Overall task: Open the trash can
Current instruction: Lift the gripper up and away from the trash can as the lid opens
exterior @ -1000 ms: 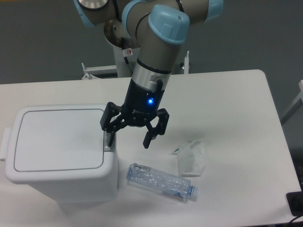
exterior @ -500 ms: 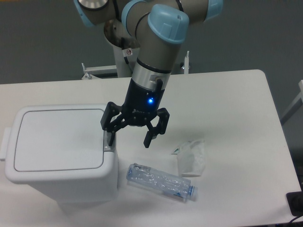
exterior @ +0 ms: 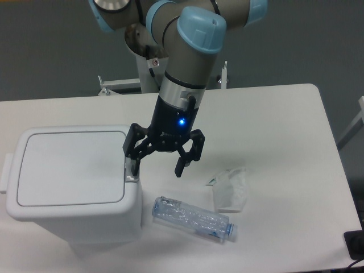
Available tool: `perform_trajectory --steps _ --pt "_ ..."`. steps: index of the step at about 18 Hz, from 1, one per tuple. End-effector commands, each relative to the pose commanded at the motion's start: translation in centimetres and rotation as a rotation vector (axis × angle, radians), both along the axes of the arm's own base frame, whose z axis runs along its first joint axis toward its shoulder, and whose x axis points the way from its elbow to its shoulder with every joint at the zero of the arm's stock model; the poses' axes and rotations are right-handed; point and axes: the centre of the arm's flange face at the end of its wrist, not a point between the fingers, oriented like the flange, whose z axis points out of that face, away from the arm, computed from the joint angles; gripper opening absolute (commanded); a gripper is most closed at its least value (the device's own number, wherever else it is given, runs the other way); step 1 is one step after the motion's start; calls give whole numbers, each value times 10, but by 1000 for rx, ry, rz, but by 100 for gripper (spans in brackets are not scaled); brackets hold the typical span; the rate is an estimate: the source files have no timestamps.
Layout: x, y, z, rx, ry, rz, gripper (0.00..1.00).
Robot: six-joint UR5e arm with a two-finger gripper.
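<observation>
The large rectangular plastic trash can with rounded corners is plain white all over, its flat lid the same white, edged by a thin grey seam line; the small push-button on its rim is pale grey; the flat tabletop is a plain, unpatterned white; the two-finger metal gripper is matt black, with a small bright blue light glowing on its black wrist; the arm above it is silver-grey with light blue joint caps; the crushed plastic bottle is clear, tinged bluish, with a blue cap; the crumpled plastic wrapper is translucent white; the backdrop is dark grey.
</observation>
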Motion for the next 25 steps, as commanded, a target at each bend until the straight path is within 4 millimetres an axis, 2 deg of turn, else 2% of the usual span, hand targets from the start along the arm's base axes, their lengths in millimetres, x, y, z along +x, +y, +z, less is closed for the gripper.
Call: perform_trajectory --steps 5,7,8,9,10,12,13,16,19,20,21,22,25 --pt "-1 0 0 -6 9 6 100" --pt "-5 1 19 25 40 9 100" --pt "-13 1 40 63 84 19 100" --pt "-26 -2 70 114 146 35 100" --pt "-48 -11 98 153 197 70 100" --pt "-86 -38 138 194 258 145 100" --pt "-97 -46 142 195 269 168 100" --pt "-128 -83 143 127 327 278 100" --pt "-153 -108 136 75 352 340 100" --pt "-164 -121 132 40 377 326 100" --pt "-167 -125 126 4 399 302 100" --pt "-175 -135 113 -78 442 265 100" --pt "-183 -151 88 -282 559 76 100"
